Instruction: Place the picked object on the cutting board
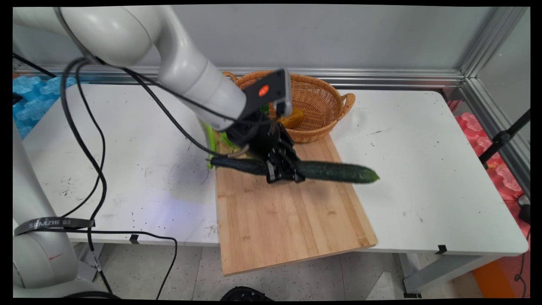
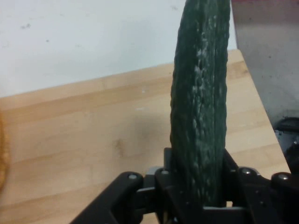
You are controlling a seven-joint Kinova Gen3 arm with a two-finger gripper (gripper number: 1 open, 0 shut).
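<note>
One cucumber (image 1: 334, 171), long and dark green, lies crosswise in the one black gripper (image 1: 284, 173), whose two fingers are closed in against its sides near the middle of its length, so that one end sticks out toward 3 o'clock past the board's right edge and the other toward 9 o'clock to the board's left edge. In the hand view the cucumber (image 2: 201, 116) rises from between the fingers (image 2: 233, 170) toward 12 o'clock, its bumpy skin filling the gap between them, and a soft shadow shows on the wood to its left; it is lifted clear of the board. Beneath it lies one wooden cutting board (image 1: 279, 216), a pale rectangle running from the table's middle toward 6 o'clock, where its near end overhangs the edge of the white table (image 1: 423, 178). At 12 o'clock from the gripper, touching the board's far end, stands one wicker basket (image 1: 322, 101) with two loop handles; one orange-yellow item (image 1: 293, 119) lies inside it, partly hidden by the arm's wrist, too covered to name. At the board's far left corner, about 10 o'clock from the gripper, some light green leafy thing (image 1: 210, 142) peeks out from behind the arm. Black cables (image 1: 84, 148) hang from the arm over the table's left part.
</note>
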